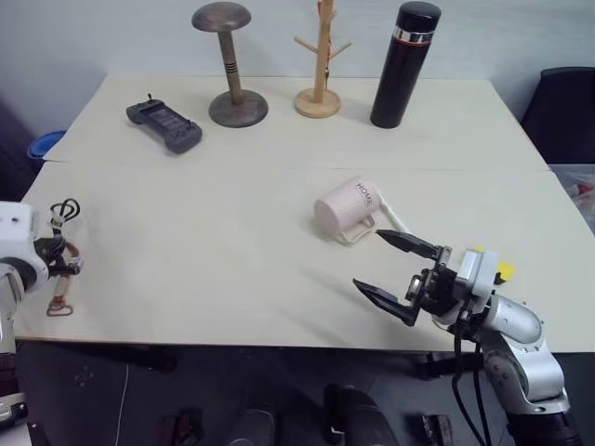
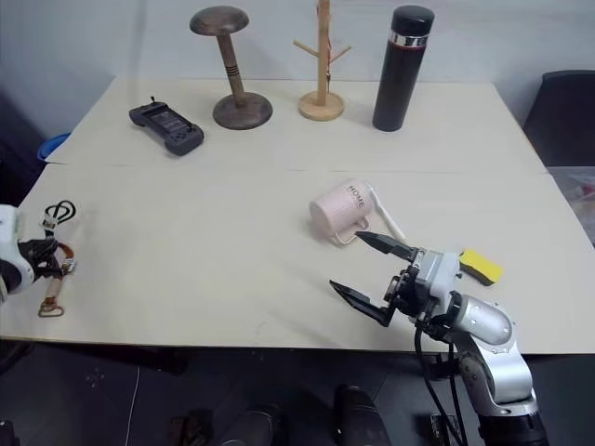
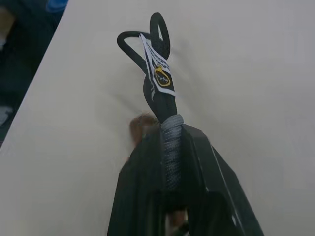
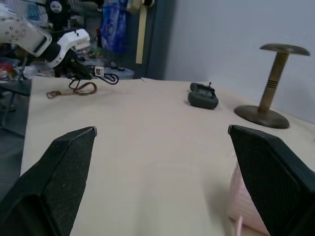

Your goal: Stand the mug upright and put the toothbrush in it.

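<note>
Left eye view: flask [image 1: 403,63], hat stand [image 1: 231,65], peg tree [image 1: 320,58] and controller [image 1: 164,124] line the table's [image 1: 186,251] far side. Mug [image 1: 344,210] lies tipped, toothbrush [image 1: 392,218] just to its right. Right gripper [image 1: 395,271] gapes empty beside it; left gripper [image 3: 170,162] pinches a strap [image 3: 156,64].

Nine things counted on the tabletop [image 1: 232,279]

One mug [image 1: 346,209], one toothbrush [image 1: 392,216], one flask [image 1: 404,65], one sponge [image 2: 482,266], one controller [image 1: 164,124], two wooden stands [image 1: 232,65] [image 1: 320,60], two straps [image 1: 63,215] [image 1: 60,303].
</note>
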Controlling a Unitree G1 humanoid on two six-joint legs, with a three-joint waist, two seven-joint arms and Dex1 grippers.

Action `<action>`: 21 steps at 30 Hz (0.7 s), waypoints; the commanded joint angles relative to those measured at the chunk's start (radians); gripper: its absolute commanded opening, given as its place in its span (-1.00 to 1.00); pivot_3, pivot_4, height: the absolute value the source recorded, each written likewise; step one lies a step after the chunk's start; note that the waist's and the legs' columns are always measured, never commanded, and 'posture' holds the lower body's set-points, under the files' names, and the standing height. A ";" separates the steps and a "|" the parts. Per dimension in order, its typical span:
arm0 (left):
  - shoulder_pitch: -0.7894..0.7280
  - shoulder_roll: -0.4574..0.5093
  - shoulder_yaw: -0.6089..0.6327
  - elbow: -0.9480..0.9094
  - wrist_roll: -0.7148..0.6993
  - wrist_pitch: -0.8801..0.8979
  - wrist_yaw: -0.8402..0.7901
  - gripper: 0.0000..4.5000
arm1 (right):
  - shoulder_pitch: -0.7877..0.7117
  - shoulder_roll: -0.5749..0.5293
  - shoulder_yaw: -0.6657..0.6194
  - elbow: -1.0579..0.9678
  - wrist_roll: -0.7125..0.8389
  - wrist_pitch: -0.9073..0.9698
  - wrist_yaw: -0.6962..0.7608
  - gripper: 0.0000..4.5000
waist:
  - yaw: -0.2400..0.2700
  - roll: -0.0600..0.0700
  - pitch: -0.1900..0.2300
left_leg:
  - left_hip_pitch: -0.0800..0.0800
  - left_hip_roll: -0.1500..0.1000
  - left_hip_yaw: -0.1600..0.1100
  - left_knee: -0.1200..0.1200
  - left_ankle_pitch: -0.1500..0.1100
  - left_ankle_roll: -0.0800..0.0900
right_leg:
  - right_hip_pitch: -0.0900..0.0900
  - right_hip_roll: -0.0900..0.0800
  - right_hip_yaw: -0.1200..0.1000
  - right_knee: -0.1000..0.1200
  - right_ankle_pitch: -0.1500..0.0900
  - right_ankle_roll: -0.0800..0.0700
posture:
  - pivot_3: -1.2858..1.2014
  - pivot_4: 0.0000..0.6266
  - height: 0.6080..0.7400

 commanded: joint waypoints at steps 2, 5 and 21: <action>0.014 0.035 0.025 0.012 -0.028 -0.072 -0.100 -0.09 | -0.014 -0.005 -0.013 0.006 0.000 0.008 -0.003 1.00 | 0.005 -0.001 0.000 | -0.001 0.000 -0.001 0.000 0.000 0.000 | 0.000 0.000 -0.001 0.000 0.000 0.000 | 0.03 -0.52 1.00; 0.028 0.077 0.048 0.055 -0.019 -0.127 -0.142 0.30 | -0.007 -0.035 -0.060 0.023 0.016 0.025 -0.003 1.00 | -0.003 -0.001 0.000 | -0.001 0.000 -0.001 0.000 0.000 0.000 | 0.000 0.000 -0.001 0.000 0.000 0.000 | 0.03 -0.52 1.00; 0.255 0.041 0.091 -0.152 -0.354 -0.593 -0.848 0.99 | 0.221 -0.210 -0.212 -0.187 0.125 0.555 -0.285 1.00 | -0.018 0.000 0.001 | 0.002 0.001 0.002 -0.006 0.000 0.002 | 0.001 -0.001 0.002 -0.003 0.000 0.000 | 0.03 -0.52 1.00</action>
